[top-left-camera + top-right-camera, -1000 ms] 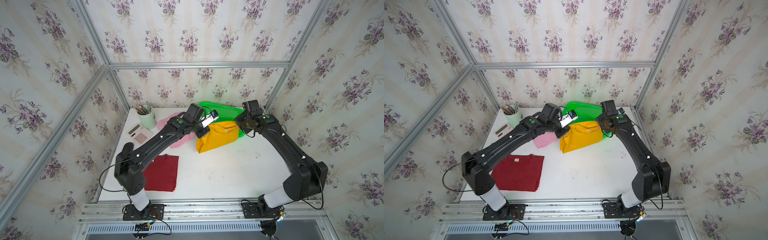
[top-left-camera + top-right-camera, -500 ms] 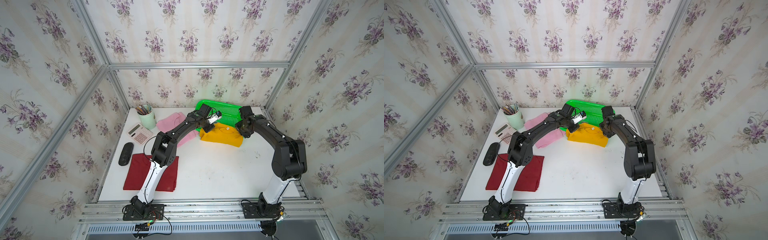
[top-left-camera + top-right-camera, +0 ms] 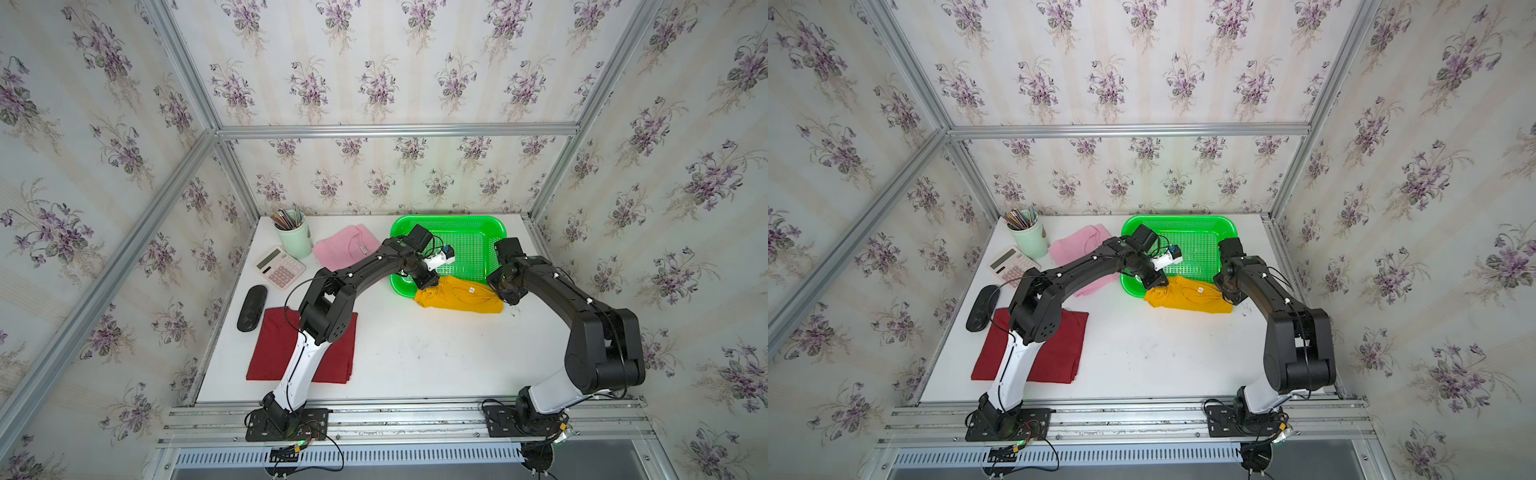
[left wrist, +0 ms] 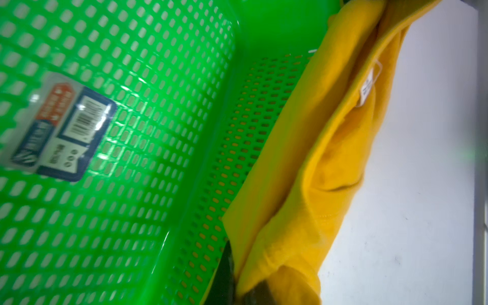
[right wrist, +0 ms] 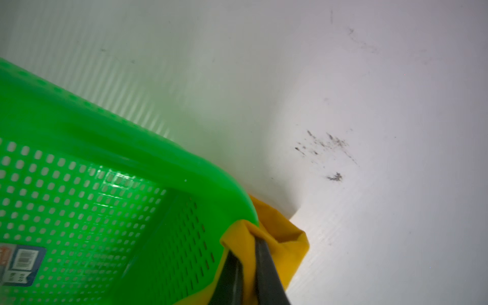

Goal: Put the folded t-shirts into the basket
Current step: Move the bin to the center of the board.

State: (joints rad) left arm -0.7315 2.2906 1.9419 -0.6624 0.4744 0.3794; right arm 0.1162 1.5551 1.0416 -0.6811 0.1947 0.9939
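The yellow t-shirt [image 3: 459,296] [image 3: 1190,296] lies stretched along the outside of the green basket's [image 3: 449,219] [image 3: 1179,219] near wall. My left gripper [image 3: 430,282] [image 4: 241,285] is shut on one corner of it. My right gripper [image 3: 505,293] [image 5: 247,264] is shut on the other corner, at the basket's near right corner. In the left wrist view the yellow cloth [image 4: 330,158] shows through the wall's holes, and only a sticker [image 4: 60,126] lies inside the basket. The pink t-shirt [image 3: 345,247] lies left of the basket. The dark red t-shirt [image 3: 274,349] lies front left, under my left arm.
A mint cup of pencils [image 3: 295,239], a calculator [image 3: 279,268] and a black case [image 3: 251,307] line the table's left side. Metal frame posts and wallpapered walls close in the back and both sides.
Both grippers have come down and moved toward the front with the yellow t-shirt. It hung in the air a second ago and now lies low against the basket's near wall.
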